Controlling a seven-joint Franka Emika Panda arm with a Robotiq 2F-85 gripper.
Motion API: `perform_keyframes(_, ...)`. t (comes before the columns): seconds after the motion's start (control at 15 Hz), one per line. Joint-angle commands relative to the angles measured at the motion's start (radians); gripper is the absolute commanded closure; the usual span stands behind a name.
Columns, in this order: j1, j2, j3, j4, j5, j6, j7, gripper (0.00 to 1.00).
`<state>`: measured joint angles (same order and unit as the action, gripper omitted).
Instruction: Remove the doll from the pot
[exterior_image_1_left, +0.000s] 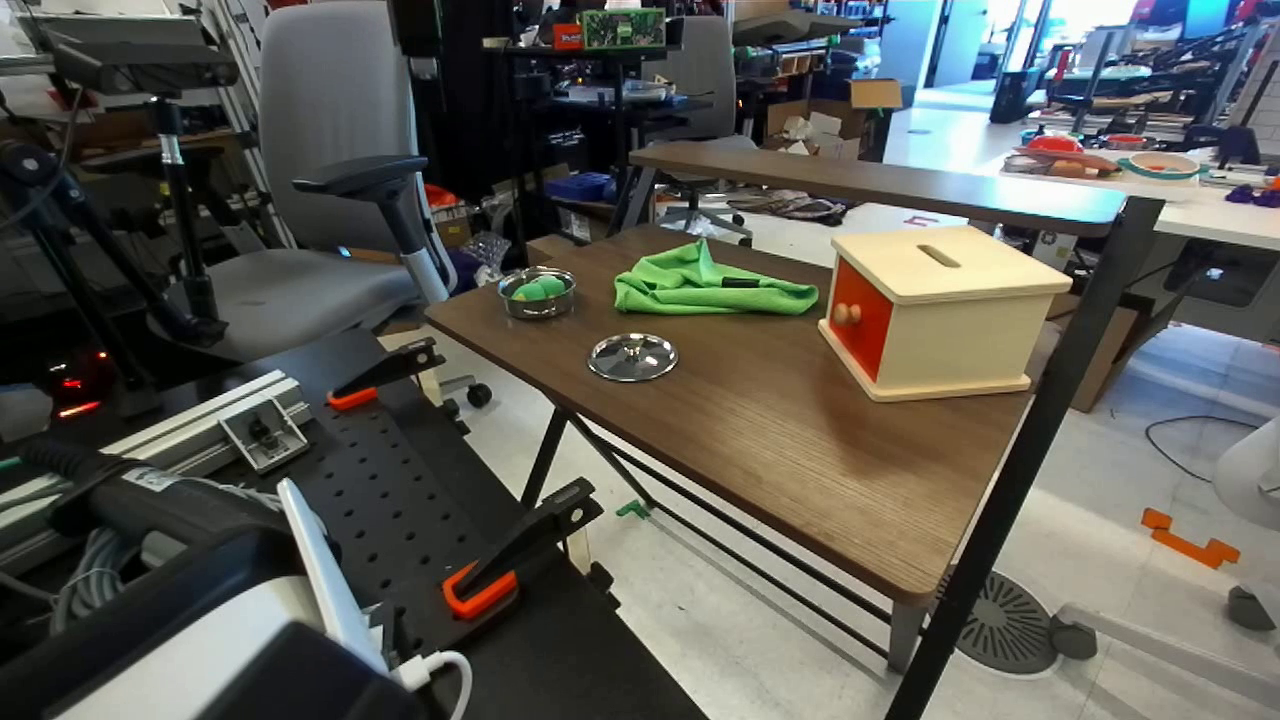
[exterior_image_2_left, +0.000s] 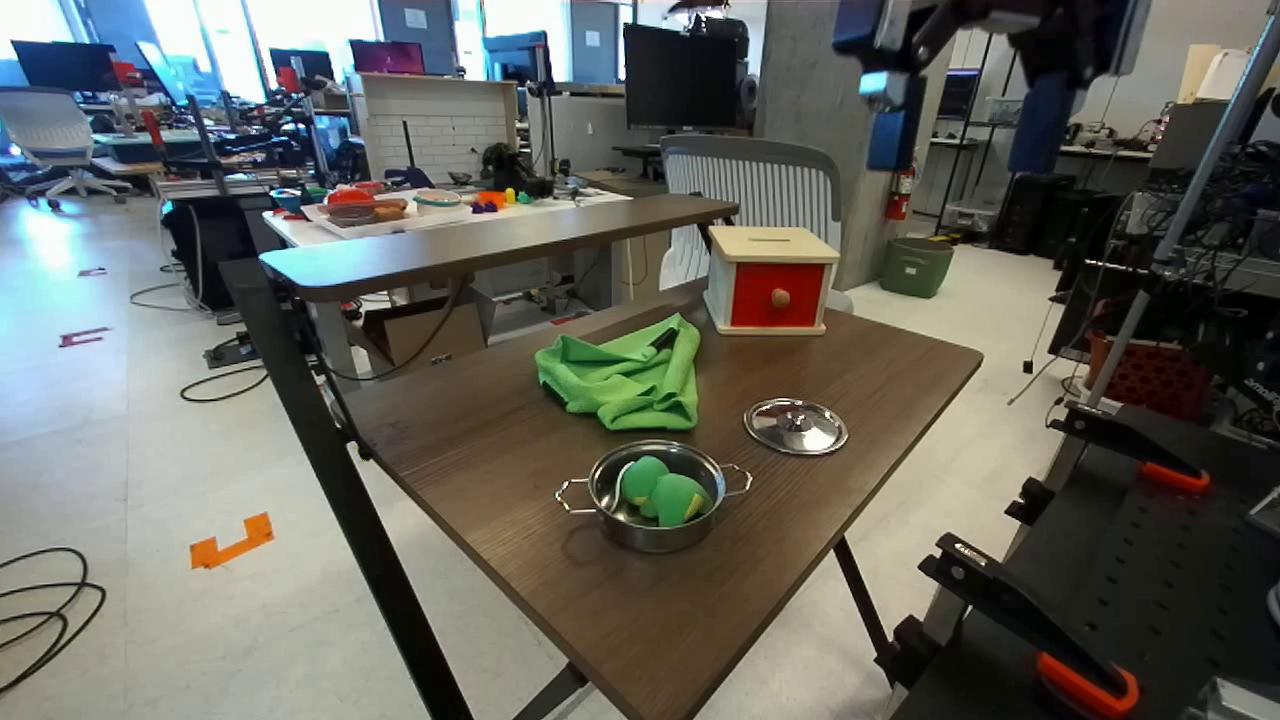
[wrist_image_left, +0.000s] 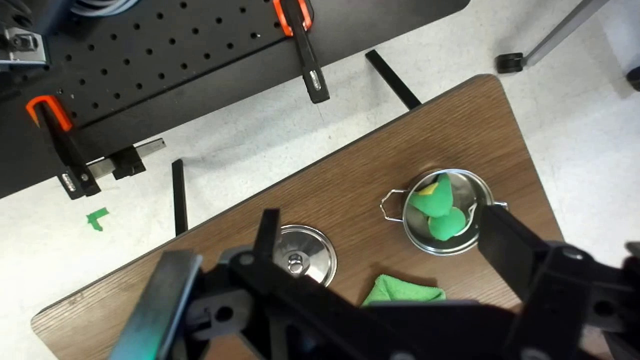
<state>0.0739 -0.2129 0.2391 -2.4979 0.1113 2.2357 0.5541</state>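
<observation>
ana: you had the pincer (wrist_image_left: 384, 237) spread wide, nothing between its pads (wrist_image_left: 504, 247), well above the worktop (exterior_image_1_left: 780, 450). the doll (wrist_image_left: 434, 201), green and soft-looking, sat inside the pot (exterior_image_2_left: 656, 540); the lid (exterior_image_2_left: 797, 428) was already off.

ben: so what could have spoiled your pick?

ana: aim, first. in the wrist view the pot lay towards one pad rather than midway, so a straight drop might have struck the rim.

ben: and if you had come down that wide?

ana: you might have straddled the wall and pinched metal. both pads probably needed to go inside, narrowed to suit the doll.

ben: were the handles (wrist_image_left: 382, 204) any danger to your approach?

ana: a little. they stuck out, and a pad catching one could have dragged the pot, which stood near the worktop's edge.

ben: then the lift?

ana: a shallow bite on something that squashy might have slipped. a pale strand (exterior_image_2_left: 617, 488) lay beside the doll, its owner unclear; had it snagged, your hold might have jerked loose.
</observation>
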Motion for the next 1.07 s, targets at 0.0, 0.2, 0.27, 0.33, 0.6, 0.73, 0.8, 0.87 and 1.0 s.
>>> perform_keyframes(0.0, 0.005, 0.15, 0.013, 0.062, -0.109, 0.07, 0.104, 0.0)
perform_keyframes(0.2, 0.034, 0.249, -0.002, 0.096, -0.202, 0.094, 0.181, 0.0)
perform_keyframes(0.27, 0.046, 0.278, -0.009, 0.109, -0.227, 0.099, 0.205, 0.0)
perform_keyframes(0.33, 0.057, 0.31, -0.016, 0.122, -0.247, 0.106, 0.222, 0.0)
perform_keyframes(0.6, 0.1, 0.431, -0.054, 0.195, -0.288, 0.127, 0.279, 0.0)
perform_keyframes(0.73, 0.119, 0.49, -0.077, 0.239, -0.284, 0.142, 0.291, 0.0)
perform_keyframes(0.8, 0.129, 0.516, -0.09, 0.26, -0.279, 0.152, 0.297, 0.0)
perform_keyframes(0.87, 0.139, 0.542, -0.101, 0.284, -0.273, 0.158, 0.303, 0.0)
perform_keyframes(1.0, 0.16, 0.587, -0.124, 0.321, -0.268, 0.185, 0.319, 0.0)
